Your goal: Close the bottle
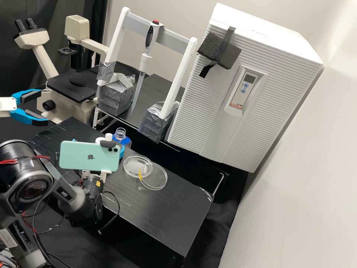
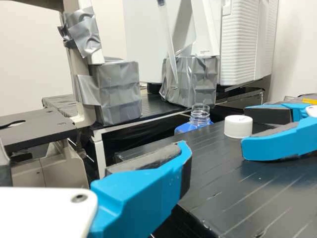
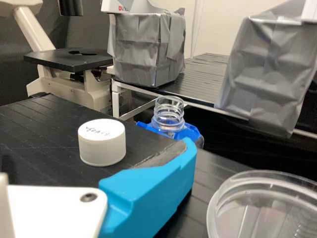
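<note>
Seen from above, my left gripper [image 1: 39, 106] hangs off the bench's [image 1: 167, 216] left end, beside the microscope [image 1: 70, 93]. Its fingers [image 1: 28, 115] are spread wide with nothing between them. My right arm [image 1: 70, 197] comes in over the near left corner with a phone [image 1: 89, 156] mounted on it. The bottle [image 1: 121, 136] stands at the back edge with its neck uncapped, and two dishes [image 1: 135, 163] lie overlapping farther along that edge. In the left wrist view, the cap [image 2: 238, 126] sits upright on the bench close to the back edge, and the bottle's clear neck rises just behind that edge, near the cap but apart from it. The right gripper [image 2: 247, 128] is on the cap's other side, its two fingers parted and their tips just beside the cap. I cannot tell whether either tip touches it, but nothing is pinched. In the right wrist view, the cap stands free just ahead of my finger. The open bottle mouth is beyond it, past the bench edge and a little to one side, and a dish rim sits close by. I judge the step in hand to be the pickup of the cap, so closing itself has not begun. Next, I think the right gripper must straddle the cap squarely and pinch its sides without tipping it. It must then lift the cap, carry it the short way over the neck, set it down level and turn it. The bottle looks light, so it may need steadying by my left gripper, which is well away from it.
</note>
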